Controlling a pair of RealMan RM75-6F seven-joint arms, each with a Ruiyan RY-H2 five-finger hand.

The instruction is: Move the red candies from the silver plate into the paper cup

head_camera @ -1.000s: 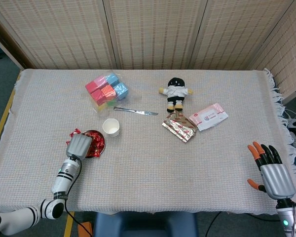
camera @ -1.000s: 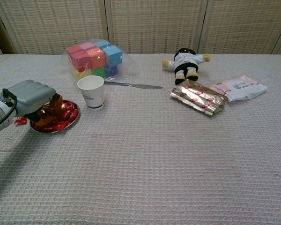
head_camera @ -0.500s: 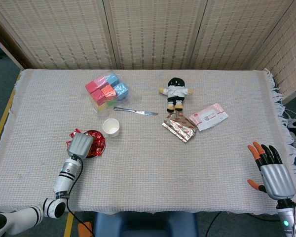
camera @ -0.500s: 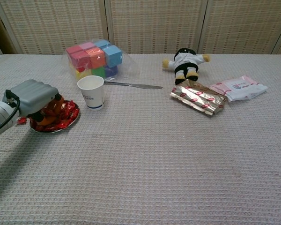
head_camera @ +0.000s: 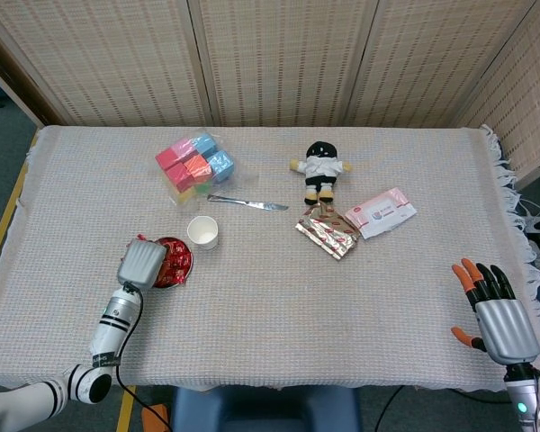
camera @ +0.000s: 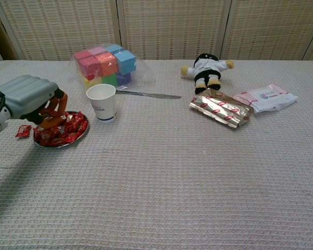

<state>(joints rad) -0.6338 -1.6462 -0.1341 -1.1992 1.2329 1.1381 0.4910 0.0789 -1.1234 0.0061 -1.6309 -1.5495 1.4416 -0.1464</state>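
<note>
We see the left hand poised just above the near-left side of the silver plate, fingers curled downward; a red candy seems pinched at its fingertips, though we cannot tell for certain from either view whether it is truly lifted free of the pile; in the head view the same left hand covers the plate's left rim. The plate sits toward the left edge of the surface, heaped with red candies; one stray candy lies on the cloth just left of the plate, apart from it. The paper cup stands upright just beside the plate on its right and a little farther back, its mouth open and white inside; we cannot tell what it contains.

The right hand hangs off the near-right corner of the surface, palm away from us, fingers spread and holding nothing.

Toward the far edge, behind the cup, sits a bag of coloured blocks; a table knife lies flat between the blocks and the cup, pointing right; a small plush doll lies near the far middle; just in front of it rests a foil snack packet, and to its right a pink-and-white wipes pack, the two close together.
</note>
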